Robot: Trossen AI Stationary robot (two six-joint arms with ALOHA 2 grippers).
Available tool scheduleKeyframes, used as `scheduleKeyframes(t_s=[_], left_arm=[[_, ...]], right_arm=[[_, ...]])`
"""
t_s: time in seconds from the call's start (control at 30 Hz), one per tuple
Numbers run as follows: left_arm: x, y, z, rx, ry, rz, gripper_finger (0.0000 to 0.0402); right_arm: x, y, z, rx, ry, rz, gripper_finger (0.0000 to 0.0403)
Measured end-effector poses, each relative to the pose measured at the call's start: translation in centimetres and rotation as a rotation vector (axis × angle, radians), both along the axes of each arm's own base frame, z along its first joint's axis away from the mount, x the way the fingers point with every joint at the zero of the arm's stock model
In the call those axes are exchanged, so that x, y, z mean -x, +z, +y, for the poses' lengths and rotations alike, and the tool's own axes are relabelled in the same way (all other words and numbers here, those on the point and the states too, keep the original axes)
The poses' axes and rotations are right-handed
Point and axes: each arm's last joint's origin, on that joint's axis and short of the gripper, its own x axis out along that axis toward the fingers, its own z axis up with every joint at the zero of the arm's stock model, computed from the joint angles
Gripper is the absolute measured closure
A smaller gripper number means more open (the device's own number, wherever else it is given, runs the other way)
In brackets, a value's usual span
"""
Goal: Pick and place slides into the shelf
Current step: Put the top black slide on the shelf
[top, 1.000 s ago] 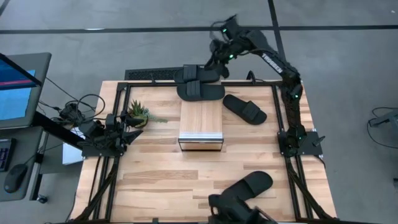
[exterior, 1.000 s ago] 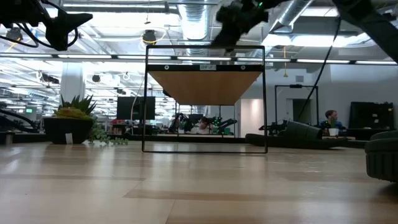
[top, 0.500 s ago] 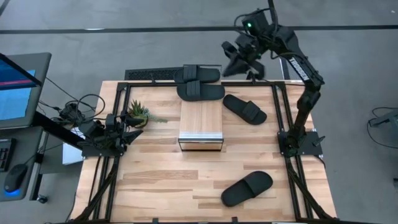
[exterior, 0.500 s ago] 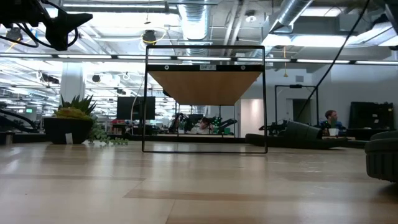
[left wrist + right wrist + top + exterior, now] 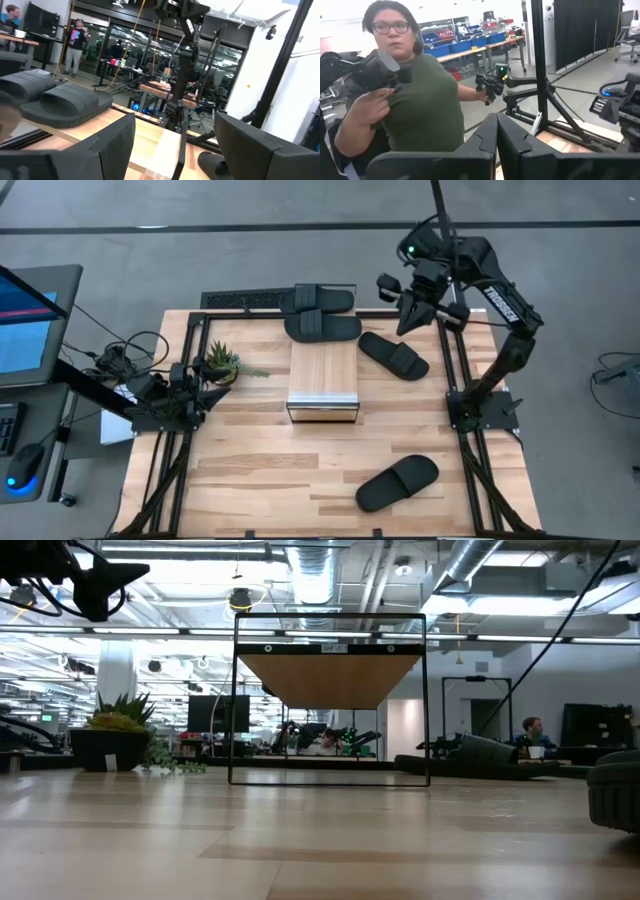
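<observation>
Two black slides lie side by side at the far end of the shelf, soles down on light wood in the left wrist view. A third slide lies on the table to the right of the shelf. A fourth slide lies near the table's front edge. My right gripper is shut and holds nothing. It hangs high over the table's far right corner, well clear of the slides. My left gripper waits open at the left by the plant.
A potted plant stands left of the shelf, close to my left gripper. In the low view the shelf is a tall black frame with a wood top. Black rails run along the table's edges. A person with hand controllers stands at the table's front side.
My right gripper has drawn back from the two slides at the shelf's far end. It went up and toward the table's right edge, turning as it went, and has left the low view. The slides stay where they were.
</observation>
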Motion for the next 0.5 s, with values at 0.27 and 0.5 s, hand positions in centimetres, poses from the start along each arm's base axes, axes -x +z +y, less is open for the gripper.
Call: scheduleKeyframes(t_s=[0.27,0.5], left_arm=[[0.0,0.0,0.1,0.007,0.023,0.004,0.0143],[0.0,0.0,0.1,0.014,0.034,0.005,0.0143]], right_arm=[[0.3,-4.4,-1.5,-0.044,-0.055,0.064,0.0403],[0.0,-8.7,-2.8,-0.082,-0.088,0.115,0.0403]])
